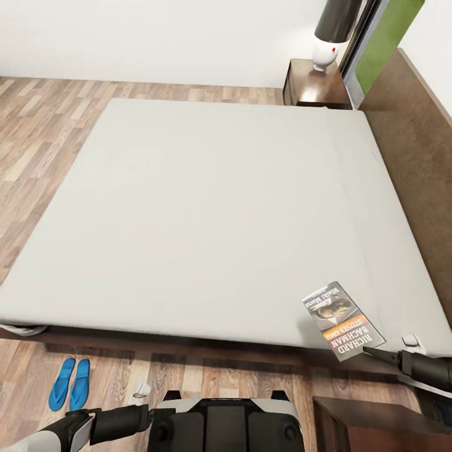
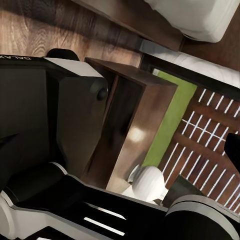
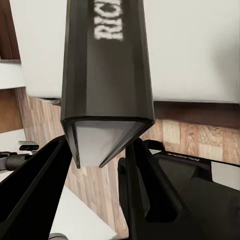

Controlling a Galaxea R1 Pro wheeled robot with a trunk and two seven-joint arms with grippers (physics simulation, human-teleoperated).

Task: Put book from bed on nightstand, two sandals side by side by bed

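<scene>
At the near right corner of the bed (image 1: 188, 207), the book (image 1: 343, 320) sits tilted over the mattress edge, its dark cover up with the orange band and the white "RICHARD" lettering showing. The right gripper (image 1: 376, 353) reaches in from the right and meets the book's near corner. Seen from the right wrist, the book (image 3: 107, 75) stands on edge between the two dark fingers (image 3: 35, 190), its pale page block facing the camera, so the right jaws are clenched on the book.

The two sandals (image 1: 70, 383), bright blue, lie side by side on the wood-plank floor (image 1: 37, 125) just beside the near left end of the bed frame, toes pointing away from the bed. A small white scrap (image 1: 142, 390) lies on the floor a little to their right.

The far nightstand (image 1: 314, 85) stands against the wall at the bed's head, carrying a lamp (image 1: 326, 47) with a white base and dark shade. Another nightstand (image 1: 376, 424) shows its dark top at the near right, just under the right arm.

The left arm (image 1: 94, 427) rests low beside the robot's trunk; I cannot tell how its jaws stand.
</scene>
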